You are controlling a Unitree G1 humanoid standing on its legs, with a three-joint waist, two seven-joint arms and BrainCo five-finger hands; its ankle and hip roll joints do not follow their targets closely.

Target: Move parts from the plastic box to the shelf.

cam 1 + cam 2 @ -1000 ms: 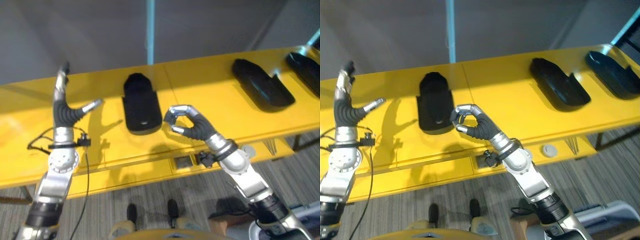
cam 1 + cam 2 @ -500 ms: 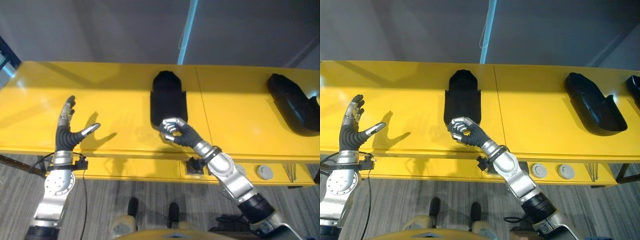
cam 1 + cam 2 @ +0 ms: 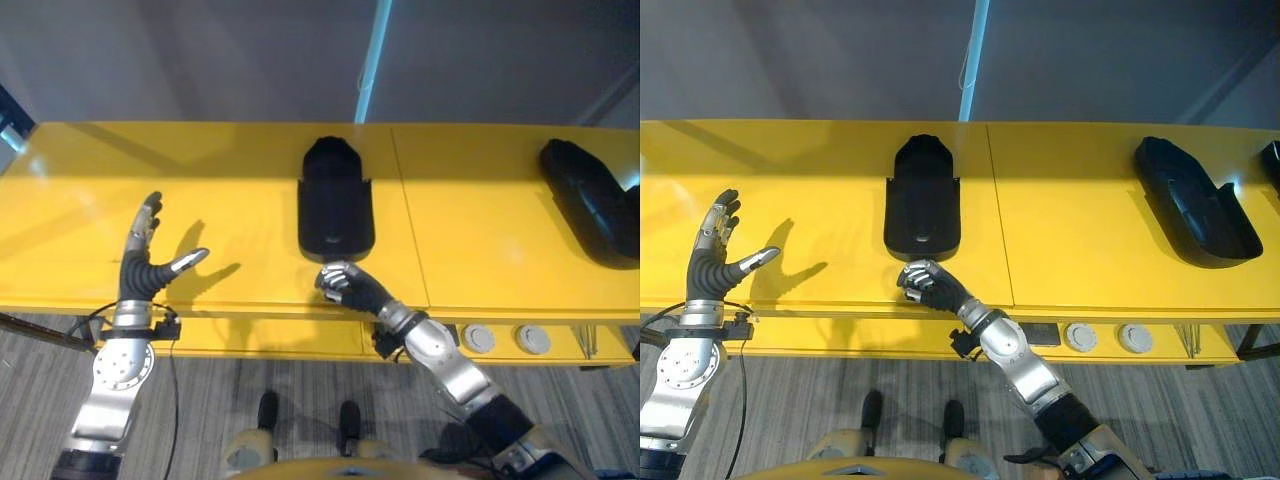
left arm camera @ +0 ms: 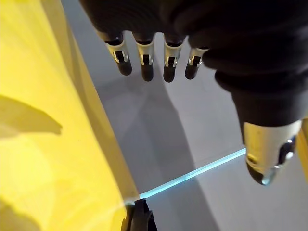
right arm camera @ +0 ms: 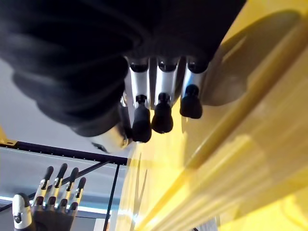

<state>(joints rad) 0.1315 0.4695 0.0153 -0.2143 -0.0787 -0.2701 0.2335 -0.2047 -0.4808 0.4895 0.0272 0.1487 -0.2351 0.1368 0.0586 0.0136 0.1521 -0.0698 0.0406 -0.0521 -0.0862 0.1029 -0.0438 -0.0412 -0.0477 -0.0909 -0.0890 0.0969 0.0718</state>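
A black moulded part [image 3: 336,208] lies flat on the yellow shelf [image 3: 480,220], near its middle. My right hand [image 3: 345,285] hovers at the shelf's front edge just in front of that part, apart from it. Its fingers [image 5: 161,108] are curled and hold nothing. My left hand [image 3: 145,265] is held up over the shelf's left portion, with straight fingers [image 4: 144,57] spread and the thumb out. A second black part [image 3: 1195,212] lies on the shelf at the right.
A grey wall and an upright light-blue post [image 3: 375,50] stand behind the shelf. Round fittings [image 3: 480,338] sit on a lower shelf at the right. Grey carpet [image 3: 300,400] lies below. Bare yellow surface stretches between the two parts and at the left.
My right hand has drawn back from the middle black part to the shelf's front edge, still curled; the part stays on the shelf. The left hand has moved lower.
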